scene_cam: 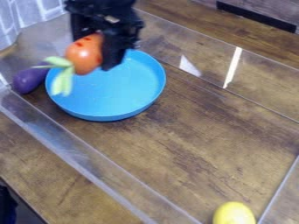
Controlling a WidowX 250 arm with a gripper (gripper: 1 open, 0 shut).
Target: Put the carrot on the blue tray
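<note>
A: Where's the carrot?
B: Up in the air, off the desk. Orange body, pale green leaves sticking out to the left and drooping down. It sits over the upper left edge of the blue tray as the camera sees it; leaves hang past the rim toward the eggplant.

A: Fingers?
B: Black, pointing down, closed tight on the carrot. One finger runs down the carrot's right side; the other is mostly hidden behind it. Picture is blurred there, so no finer detail.

A: Carrot touching the tray?
B: No, it looks clear above it. Inside of the tray shows plain blue.

A: Tray position?
B: Flat on the brown wooden desk, upper left part of the view. Round, shallow rim.

A: Other stuff?
B: Purple eggplant lies just left of the tray, close to its rim; can't tell if they touch. Yellow lemon at the bottom right edge, well apart from the tray. A clear plastic wall runs diagonally across the desk in front of the tray.
</note>
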